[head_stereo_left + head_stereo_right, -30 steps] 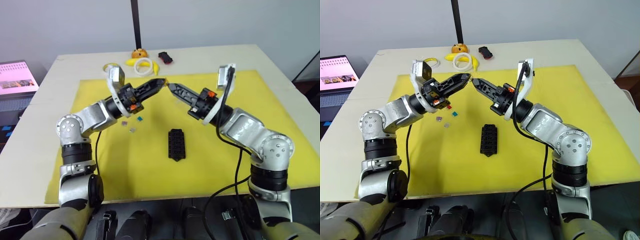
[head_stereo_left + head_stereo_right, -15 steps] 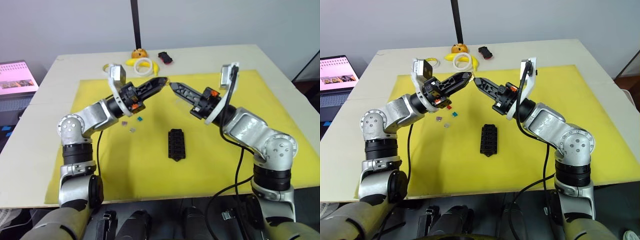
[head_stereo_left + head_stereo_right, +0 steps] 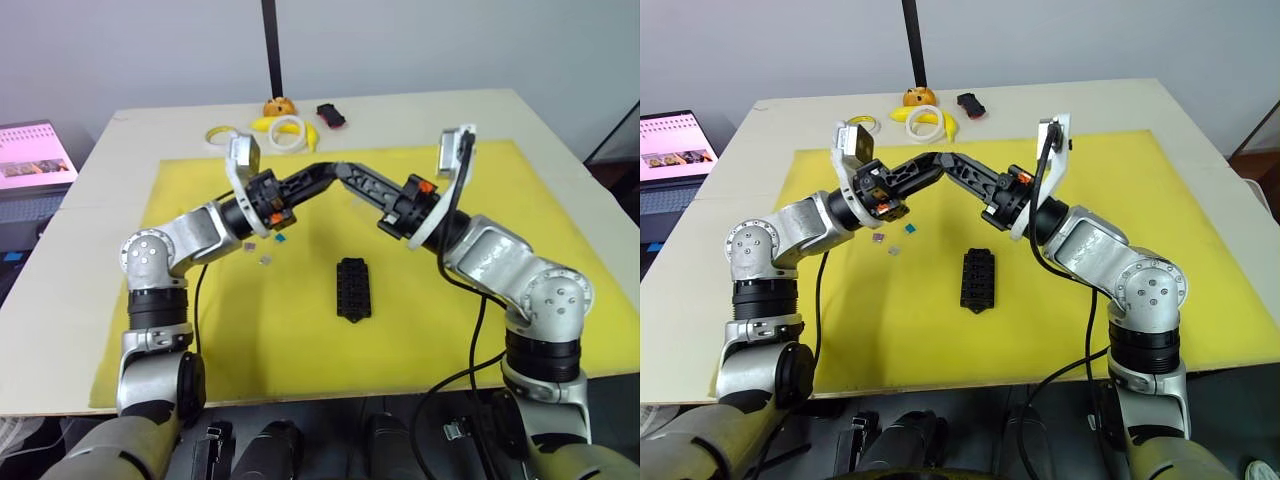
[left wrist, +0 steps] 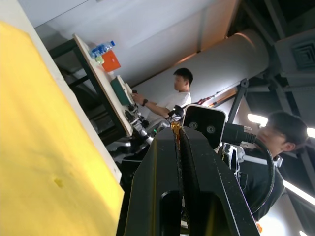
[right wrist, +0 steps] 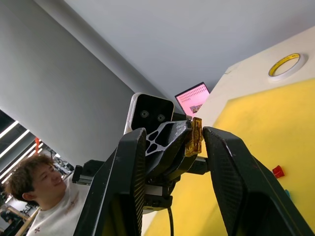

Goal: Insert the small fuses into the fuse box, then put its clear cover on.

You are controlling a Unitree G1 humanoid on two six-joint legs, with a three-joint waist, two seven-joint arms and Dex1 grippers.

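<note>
A pale bench (image 3: 560,130) carries a yellow mat (image 3: 300,330). Above it, an orange fuse (image 5: 196,136), small and translucent amber, sits clenched in the left claw (image 3: 325,172). The right claw (image 5: 197,147) is spread around it, seemingly for a hand-over. The fuse box (image 3: 352,288) lies empty mid-mat, with loose fuses (image 3: 265,245) nearby.

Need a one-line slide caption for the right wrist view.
Left end effector holds an orange fuse between the open right end effector's fingers.
</note>
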